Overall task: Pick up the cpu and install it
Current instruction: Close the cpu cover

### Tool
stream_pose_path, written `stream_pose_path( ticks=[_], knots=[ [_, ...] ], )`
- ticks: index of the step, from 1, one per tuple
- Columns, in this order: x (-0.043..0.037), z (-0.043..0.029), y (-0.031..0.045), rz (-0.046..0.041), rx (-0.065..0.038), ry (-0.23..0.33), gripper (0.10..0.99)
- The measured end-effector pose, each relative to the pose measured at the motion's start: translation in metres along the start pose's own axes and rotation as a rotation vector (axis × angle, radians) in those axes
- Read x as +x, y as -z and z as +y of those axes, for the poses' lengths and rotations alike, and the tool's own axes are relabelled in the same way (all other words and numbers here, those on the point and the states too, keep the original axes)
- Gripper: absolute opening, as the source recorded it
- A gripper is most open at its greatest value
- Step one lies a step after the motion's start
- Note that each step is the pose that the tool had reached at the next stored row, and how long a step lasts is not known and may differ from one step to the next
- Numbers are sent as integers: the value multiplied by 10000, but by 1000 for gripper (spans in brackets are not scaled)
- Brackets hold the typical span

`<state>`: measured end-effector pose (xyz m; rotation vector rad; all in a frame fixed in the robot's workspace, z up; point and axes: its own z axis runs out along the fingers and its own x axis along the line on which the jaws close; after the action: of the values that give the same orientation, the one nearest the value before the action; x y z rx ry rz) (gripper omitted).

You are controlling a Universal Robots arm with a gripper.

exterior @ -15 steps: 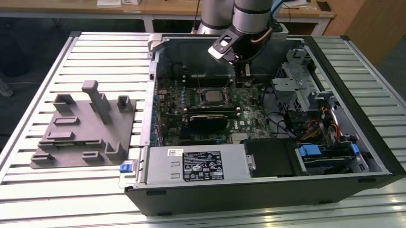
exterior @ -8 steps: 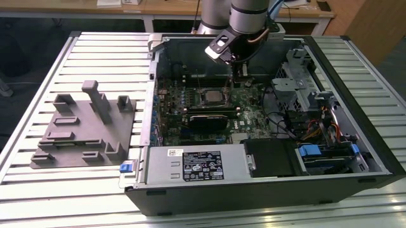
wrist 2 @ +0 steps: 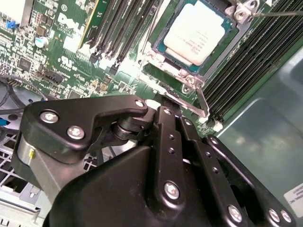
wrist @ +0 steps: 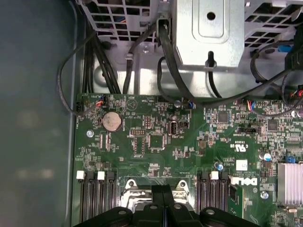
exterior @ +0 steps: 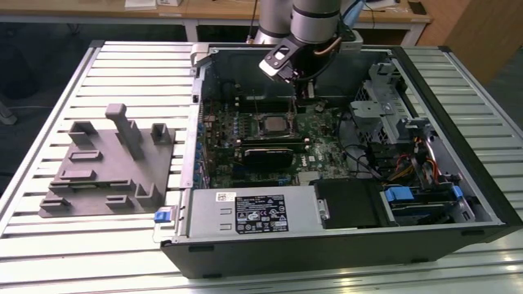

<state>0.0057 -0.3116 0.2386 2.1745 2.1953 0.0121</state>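
Note:
The cpu (wrist 2: 195, 29), a small square chip with a pale silvery top, lies flat in its socket on the green motherboard; in the exterior view the cpu (exterior: 272, 125) is in the middle of the open computer case. My gripper (wrist 2: 164, 101) hangs just beside the socket's metal frame, fingers pressed together with nothing seen between them. In the first wrist view the gripper (wrist: 164, 189) shows its two black fingers closed over the socket's edge. In the exterior view the gripper (exterior: 308, 95) is inside the case, slightly beyond the cpu towards the far wall.
A grey fixture plate (exterior: 106, 165) lies on the slatted table at the exterior view's left. Inside the case are a white-labelled power supply (exterior: 253, 211), a black heatsink block (exterior: 268, 156), a metal drive cage (wrist: 210, 33) with black cables (wrist: 94, 56), and memory slots (wrist 2: 246, 66) beside the socket.

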Motion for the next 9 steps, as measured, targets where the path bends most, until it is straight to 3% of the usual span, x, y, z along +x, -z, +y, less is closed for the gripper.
stream_pose_path(
  ticks=[9],
  knots=[
    [1,-105,5,-2,1,0,106]
  ],
)
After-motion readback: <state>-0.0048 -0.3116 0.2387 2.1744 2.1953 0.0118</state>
